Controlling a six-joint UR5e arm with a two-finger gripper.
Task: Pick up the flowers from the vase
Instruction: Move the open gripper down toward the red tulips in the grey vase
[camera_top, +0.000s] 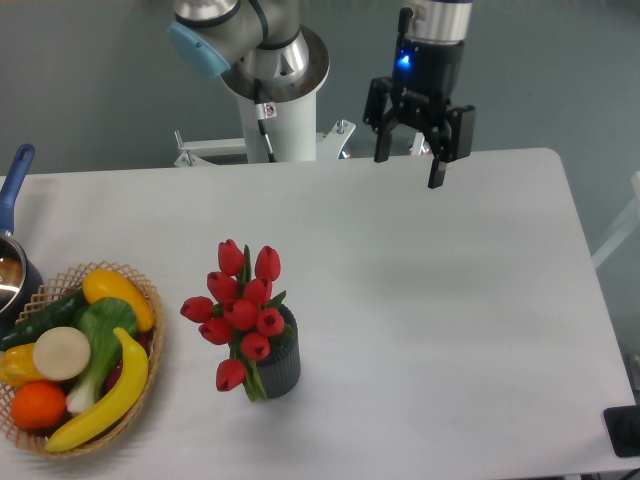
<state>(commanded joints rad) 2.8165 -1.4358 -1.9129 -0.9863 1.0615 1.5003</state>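
Flowers in the vase, gripper far off

The flowers (240, 312) stand in the vase (279, 363). Well beyond the vase, at the table (450, 300) edge, the gripper (408, 160) hangs, jaws spread and empty.

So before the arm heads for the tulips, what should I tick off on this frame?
1. End effector open, holding nothing: ok.
2. Bunch of red tulip buds seated in the ribbed dark grey cylinder vase: ok.
3. Vase upright on the white table: ok.
4. End effector above the flowers: not ok, it hangs at the far edge.
5. Woven wicker basket of toy produce apart from the vase: ok.
6. Stem grip point visible: cannot tell, buds hide it.
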